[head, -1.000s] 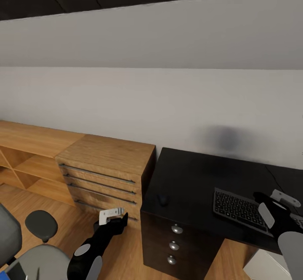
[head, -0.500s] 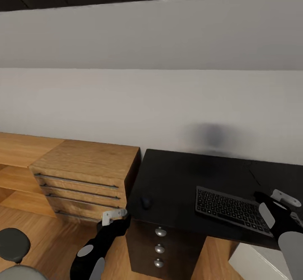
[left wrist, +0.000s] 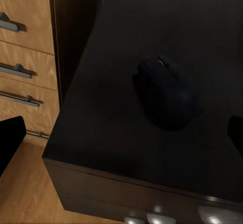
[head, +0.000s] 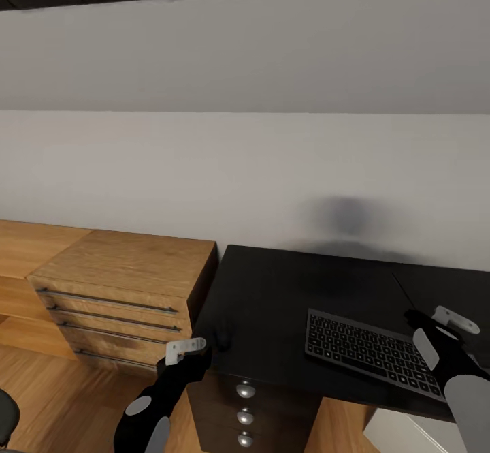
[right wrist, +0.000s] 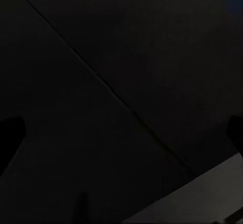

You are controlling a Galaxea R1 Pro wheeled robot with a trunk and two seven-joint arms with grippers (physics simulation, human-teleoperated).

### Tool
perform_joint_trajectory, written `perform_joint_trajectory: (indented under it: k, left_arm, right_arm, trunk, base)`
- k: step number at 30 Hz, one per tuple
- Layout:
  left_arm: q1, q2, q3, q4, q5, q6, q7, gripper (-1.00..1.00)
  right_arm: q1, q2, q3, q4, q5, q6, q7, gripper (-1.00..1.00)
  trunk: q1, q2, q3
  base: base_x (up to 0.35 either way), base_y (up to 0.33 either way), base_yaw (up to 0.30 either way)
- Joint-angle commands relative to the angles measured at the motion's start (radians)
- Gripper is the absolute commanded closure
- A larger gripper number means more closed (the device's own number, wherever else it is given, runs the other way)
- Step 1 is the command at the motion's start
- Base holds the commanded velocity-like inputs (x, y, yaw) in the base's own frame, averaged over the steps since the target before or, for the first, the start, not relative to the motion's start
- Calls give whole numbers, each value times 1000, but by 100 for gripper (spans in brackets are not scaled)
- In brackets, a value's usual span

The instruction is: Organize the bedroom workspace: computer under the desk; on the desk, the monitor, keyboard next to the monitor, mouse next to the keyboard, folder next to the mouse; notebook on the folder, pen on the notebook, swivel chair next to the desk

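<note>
Head view: keyboard [head: 371, 352] on desk [head: 286, 303], drawer unit [head: 116, 289] beside

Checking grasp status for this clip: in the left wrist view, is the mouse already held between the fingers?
No: the mouse lies free on the black desk, with both fingers apart from it.

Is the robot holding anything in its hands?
No. Both grippers are empty: the left gripper hangs open over the mouse, the right gripper over the desk.
</note>
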Motion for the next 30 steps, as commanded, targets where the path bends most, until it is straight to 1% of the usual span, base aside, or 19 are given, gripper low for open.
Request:
perform_joint_trajectory:
  k: [1,4,5,18,25,30]
  left_arm:
    - [-1,-1,-1,-1,10,3,9,-100]
    - [-1,1,-2,-1,11,3,10,-100]
    - [-1,6,-2,-1,11,3,10,-100]
    - [-1,9,-2,-2,12,4,10,-100]
    - [-1,9,-2,-1,12,3,10,-100]
    - [-1,9,-2,-2,12,4,10,-100]
  right_arm:
    - [0,1,1,-2,-6,5,-4,-100]
    - [-1,6,0,-3,-4,4,-4,-100]
    - [-1,9,0,-5,-4,4,-5,-100]
    - [0,11,-3,-31,-6,-8,-11,-100]
    - [1,11,-3,-29,-5,-9,-7,-100]
    - [1,8,-1,-27,-5,-6,-6,-100]
  trunk:
    - [0,-1,-1]
    - [0,-1,-1]
    - [0,-1,-1]
    - [0,-1,-1]
    - [0,-1,-1]
    - [0,-1,-1]
  base:
    - [0,0,0]
    - [0,0,0]
    - [0,0,0]
    - [4,-2,0]
    - [176,-99,0]
    - [63,-46,0]
